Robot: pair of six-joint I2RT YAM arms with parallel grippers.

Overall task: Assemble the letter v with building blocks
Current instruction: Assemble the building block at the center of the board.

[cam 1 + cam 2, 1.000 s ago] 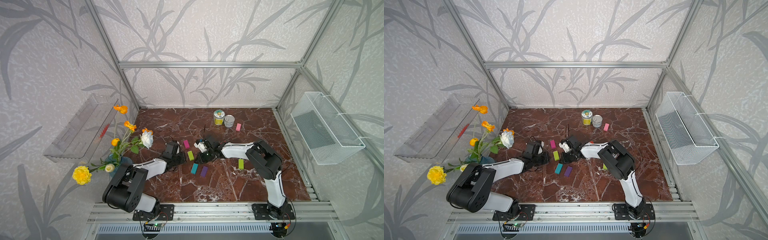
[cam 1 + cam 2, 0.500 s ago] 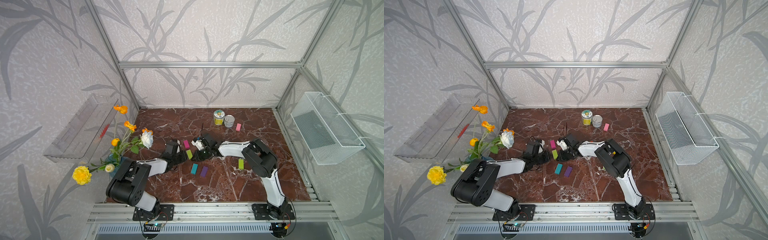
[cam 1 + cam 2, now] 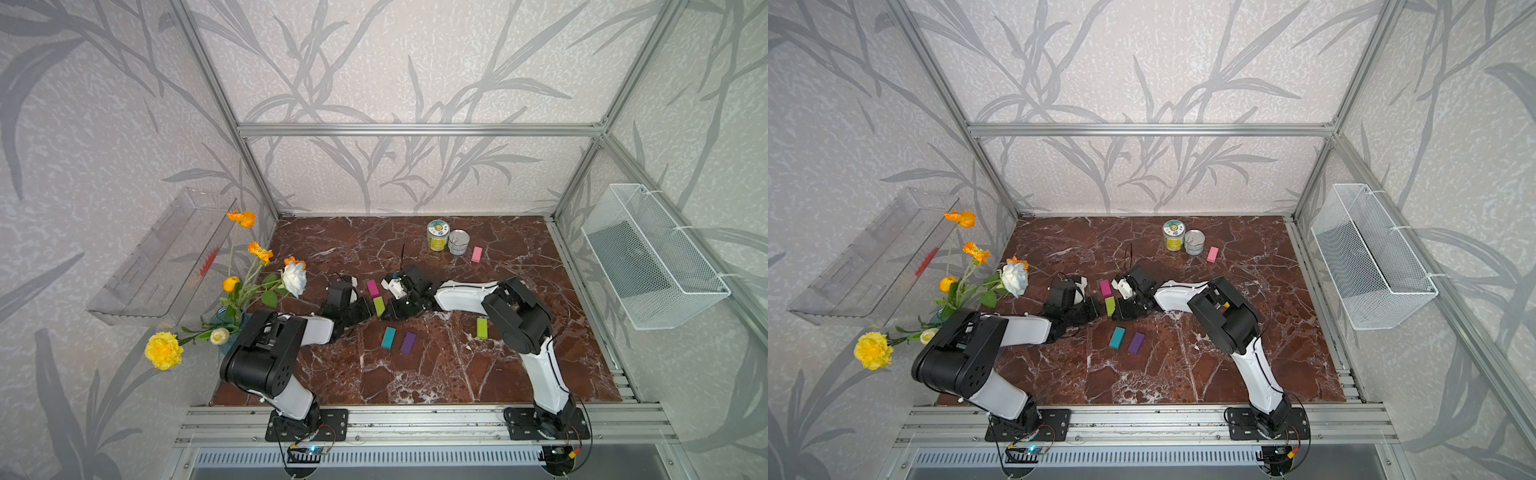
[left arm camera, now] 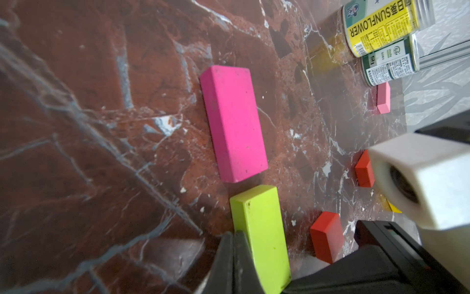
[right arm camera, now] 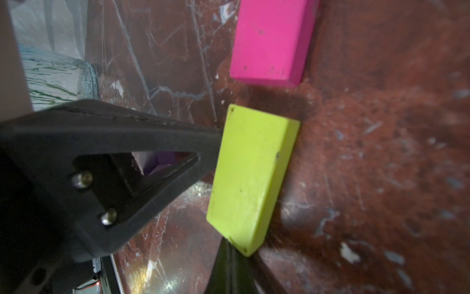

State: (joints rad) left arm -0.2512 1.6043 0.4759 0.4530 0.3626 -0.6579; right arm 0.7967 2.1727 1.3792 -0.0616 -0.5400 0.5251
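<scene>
Lying between leaf-papered walls (image 3: 374,62), the marble tabletop (image 3: 457,365) carried loose building blocks (image 3: 388,337) mid-table. Closed and empty, the left gripper (image 4: 232,244) touched a lime green block (image 3: 379,306) on its left, the right gripper (image 5: 230,257), also closed, on its right.

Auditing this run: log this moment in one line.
left end effector: shut, tip against lime green block | right end effector: shut, tip at its corner | magenta block: small gap from lime | task: unfinished
</scene>
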